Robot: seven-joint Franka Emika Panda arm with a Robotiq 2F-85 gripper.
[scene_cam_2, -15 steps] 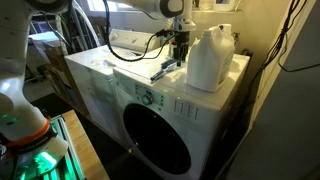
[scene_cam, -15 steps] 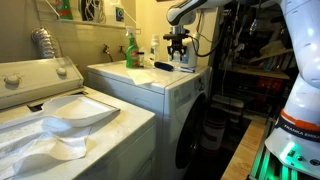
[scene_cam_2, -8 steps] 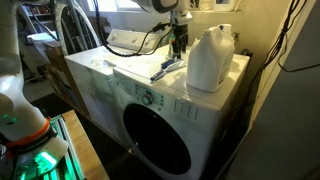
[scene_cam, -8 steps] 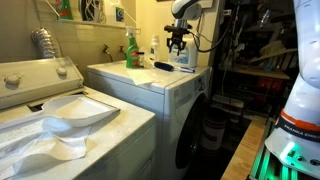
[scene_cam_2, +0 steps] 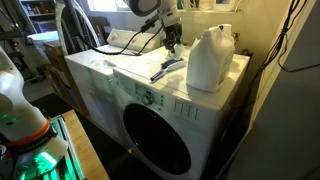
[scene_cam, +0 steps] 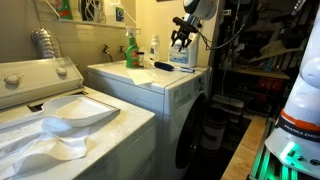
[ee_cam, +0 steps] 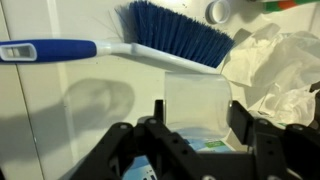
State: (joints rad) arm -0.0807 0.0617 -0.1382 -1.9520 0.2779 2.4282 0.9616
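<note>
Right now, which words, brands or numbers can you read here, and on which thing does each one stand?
No text is readable.
White jug: blue label, too blurred.
Washer control panel: markings too small.
Robot base: lettered band, blurred.
Green spray bottle: any label too small.
Brush handle: no lettering shows.

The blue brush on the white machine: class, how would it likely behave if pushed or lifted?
The brush is probably stiff: its long handle looks like hard plastic. Lying flat on the smooth white top, it would likely slide or swivel, not roll.
</note>
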